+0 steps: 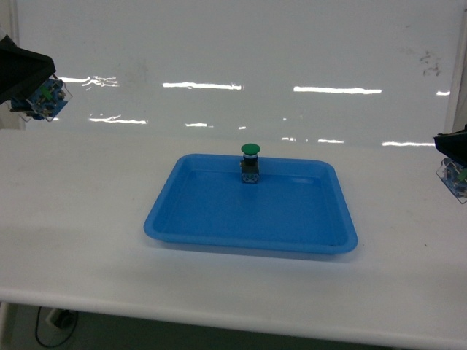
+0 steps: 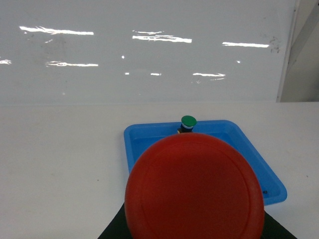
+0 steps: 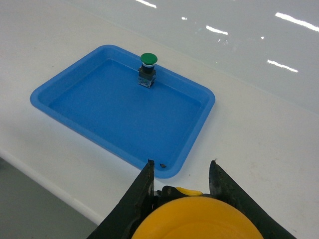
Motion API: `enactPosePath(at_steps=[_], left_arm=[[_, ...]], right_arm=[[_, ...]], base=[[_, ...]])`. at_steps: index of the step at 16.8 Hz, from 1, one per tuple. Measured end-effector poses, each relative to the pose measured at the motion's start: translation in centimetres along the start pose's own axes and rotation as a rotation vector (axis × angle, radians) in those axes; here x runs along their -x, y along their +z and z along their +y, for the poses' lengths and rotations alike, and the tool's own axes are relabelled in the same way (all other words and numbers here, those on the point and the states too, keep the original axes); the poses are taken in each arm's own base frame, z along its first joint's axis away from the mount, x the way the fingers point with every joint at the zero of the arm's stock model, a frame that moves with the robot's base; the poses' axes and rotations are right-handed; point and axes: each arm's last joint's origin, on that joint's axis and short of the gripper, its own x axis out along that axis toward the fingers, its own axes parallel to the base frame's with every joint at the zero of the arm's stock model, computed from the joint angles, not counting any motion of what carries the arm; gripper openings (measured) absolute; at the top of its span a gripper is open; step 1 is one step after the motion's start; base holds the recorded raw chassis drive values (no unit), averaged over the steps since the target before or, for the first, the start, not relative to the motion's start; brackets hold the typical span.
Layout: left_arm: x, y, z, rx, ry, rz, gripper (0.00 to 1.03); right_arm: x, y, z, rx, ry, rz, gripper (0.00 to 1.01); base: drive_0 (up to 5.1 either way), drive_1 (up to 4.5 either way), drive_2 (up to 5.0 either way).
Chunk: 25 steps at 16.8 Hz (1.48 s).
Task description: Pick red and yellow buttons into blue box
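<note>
The red button (image 2: 194, 191) fills the lower left wrist view, cap toward the camera. My left gripper (image 1: 38, 86) is shut on it, raised at the far left above the table; its clear base (image 1: 48, 98) shows in the head view. The yellow button (image 3: 199, 219) sits between the black fingers (image 3: 144, 191) of my right gripper (image 3: 182, 165), which is shut on it. That gripper (image 1: 452, 157) hangs at the right edge, beside the tray's right side. The blue box is the shallow tray mid-table.
A shallow blue tray (image 1: 164, 226) lies mid-table with a green-capped button (image 1: 250, 162) standing upright near its far rim. The white table (image 1: 73, 219) reaches a glossy white wall behind. Its front edge runs along the bottom of the head view.
</note>
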Motion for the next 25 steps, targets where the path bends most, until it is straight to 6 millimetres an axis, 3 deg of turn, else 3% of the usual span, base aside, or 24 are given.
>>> enactPosePath(at_steps=[6, 10, 25], left_arm=[[0.02, 0.04, -0.04, -0.001, -0.001, -0.001, 0.24], [0.14, 0.06, -0.10, -0.001, -0.004, -0.001, 0.24], [0.07, -0.03, 0.00, 0.000, 0.001, 0.001, 0.24]], right_arm=[[0.00, 0.03, 0.06, 0.001, -0.001, -0.001, 0.29], [0.05, -0.12, 0.10, 0.000, 0.001, 0.007, 0.29], [0.03, -0.12, 0.10, 0.000, 0.003, 0.006, 0.29]], base=[[0.0, -3.99, 3.9], [0.0, 0.00, 0.0], [4.5, -3.35, -1.3]])
